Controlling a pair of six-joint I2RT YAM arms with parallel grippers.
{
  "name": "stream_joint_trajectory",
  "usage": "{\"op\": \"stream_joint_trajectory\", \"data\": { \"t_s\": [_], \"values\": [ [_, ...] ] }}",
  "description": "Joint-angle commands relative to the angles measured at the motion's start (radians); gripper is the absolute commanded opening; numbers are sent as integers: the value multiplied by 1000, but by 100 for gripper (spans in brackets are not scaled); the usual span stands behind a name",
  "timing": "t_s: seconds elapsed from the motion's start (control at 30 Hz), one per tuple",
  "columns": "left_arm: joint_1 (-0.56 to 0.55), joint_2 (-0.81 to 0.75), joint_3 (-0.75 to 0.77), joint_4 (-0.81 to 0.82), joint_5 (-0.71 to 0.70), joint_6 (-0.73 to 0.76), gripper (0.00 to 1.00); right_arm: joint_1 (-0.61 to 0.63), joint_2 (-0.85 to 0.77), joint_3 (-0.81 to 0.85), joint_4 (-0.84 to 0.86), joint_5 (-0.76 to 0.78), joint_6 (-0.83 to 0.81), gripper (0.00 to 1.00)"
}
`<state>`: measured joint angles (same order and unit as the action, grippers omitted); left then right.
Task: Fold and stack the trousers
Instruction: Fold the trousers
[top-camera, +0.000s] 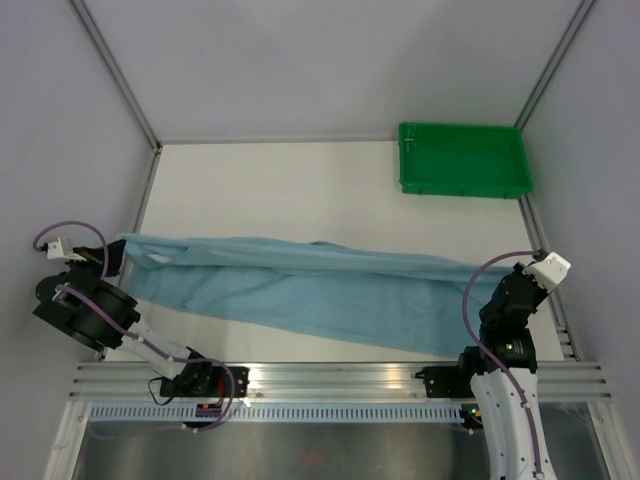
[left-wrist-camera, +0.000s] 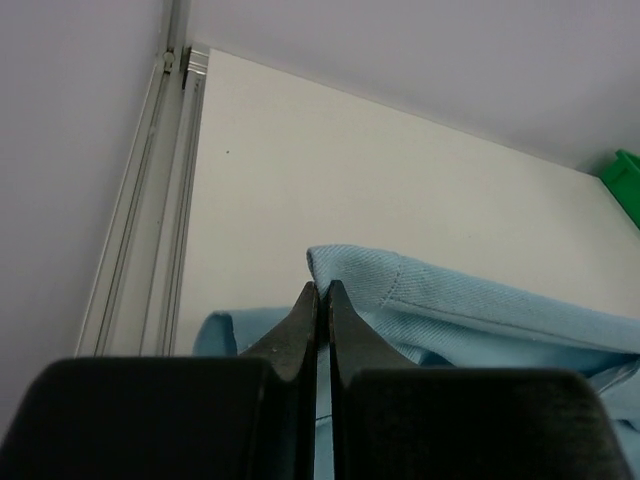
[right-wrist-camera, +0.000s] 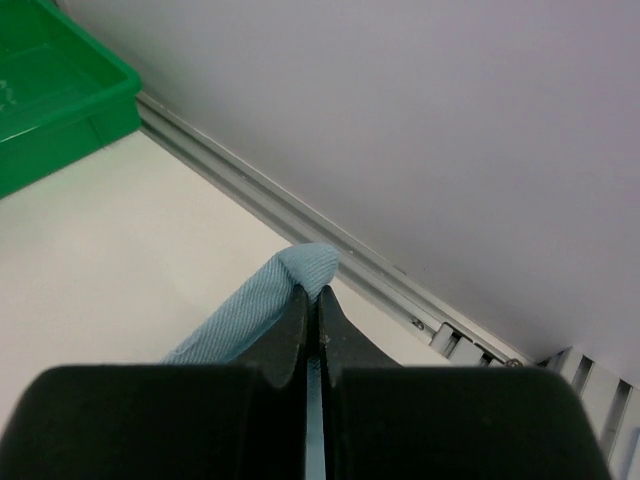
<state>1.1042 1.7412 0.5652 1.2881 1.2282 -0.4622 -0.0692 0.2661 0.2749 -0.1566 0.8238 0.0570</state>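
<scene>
The light sky-blue trousers (top-camera: 300, 285) are stretched in a long band across the table from left to right, held up at both ends. My left gripper (top-camera: 112, 252) is shut on the left end; in the left wrist view the cloth (left-wrist-camera: 470, 310) is pinched between the closed fingertips (left-wrist-camera: 322, 290). My right gripper (top-camera: 497, 278) is shut on the right end; in the right wrist view a fold of cloth (right-wrist-camera: 270, 290) pokes out above the closed fingertips (right-wrist-camera: 316, 297). The waistband button is not visible.
A green plastic tray (top-camera: 462, 160) sits at the back right corner, also in the right wrist view (right-wrist-camera: 60, 95). Aluminium frame rails run along the table's left (left-wrist-camera: 150, 200) and right (right-wrist-camera: 330, 235) edges. Grey walls enclose the table.
</scene>
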Motion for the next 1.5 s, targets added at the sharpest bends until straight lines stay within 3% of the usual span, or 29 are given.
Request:
{"op": "stream_joint_trajectory", "data": {
  "t_s": [0.0, 0.1, 0.23, 0.3, 0.37, 0.47, 0.5, 0.53, 0.6, 0.63, 0.67, 0.73, 0.77, 0.9, 1.0, 1.07, 1.13, 1.23, 1.37, 1.47],
  "values": [
    [37, 29, -17, 151, -110, 68, 2, -12, -13, 10, 91, 178, -17, 0],
    [89, 35, -59, 168, -174, 77, 2, -15, -31, 39, -24, 525, 202, 0],
    [143, 57, -59, 186, -203, 59, 2, -18, -106, 1, 14, 529, 185, 0],
    [143, 70, -47, 212, -203, 37, 2, -20, -133, 3, -13, 601, 271, 0],
    [143, 75, -39, 232, -200, 22, 2, -18, -124, 18, -86, 632, 339, 6],
    [143, 77, -34, 244, -199, -3, 2, -20, -90, 35, -81, 586, 297, 12],
    [144, 75, -36, 258, -203, -15, 3, -18, -65, 47, -92, 586, 311, 18],
    [143, 72, -39, 264, -202, -18, 16, -20, -59, 49, -98, 586, 319, 33],
    [143, 64, -47, 278, -210, -32, 41, -18, -68, 55, -106, 578, 328, 45],
    [144, 61, -50, 280, -211, -33, 74, -18, -77, 52, -103, 569, 317, 53],
    [144, 60, -54, 284, -214, -38, 99, -18, -88, 58, -106, 549, 320, 59],
    [146, 49, -57, 290, -220, -39, 100, -18, -123, 69, -141, 529, 333, 81],
    [146, 41, -63, 298, -226, -42, 100, -20, -133, 81, -153, 508, 336, 98],
    [146, 18, -54, 327, -240, -85, 100, -20, -156, 81, -97, 353, 207, 98],
    [122, -11, -34, 329, -224, -105, 100, -18, -96, 95, 9, 111, 81, 98],
    [83, -52, -16, 295, -199, -72, 98, -18, 29, 131, 60, -86, 38, 98],
    [-1, -87, 24, 150, -129, -26, 97, -18, 202, 171, 78, -235, -8, 98],
    [-90, -173, 59, -30, -111, 59, 96, -18, 352, 254, 118, -250, -5, 98],
    [-96, -311, 62, -168, -188, 83, 100, -18, 449, 303, 216, -383, -48, 98],
    [-156, -362, 149, -393, -180, 165, 98, -17, 484, 343, 212, -477, -31, 98]
  ]
}}
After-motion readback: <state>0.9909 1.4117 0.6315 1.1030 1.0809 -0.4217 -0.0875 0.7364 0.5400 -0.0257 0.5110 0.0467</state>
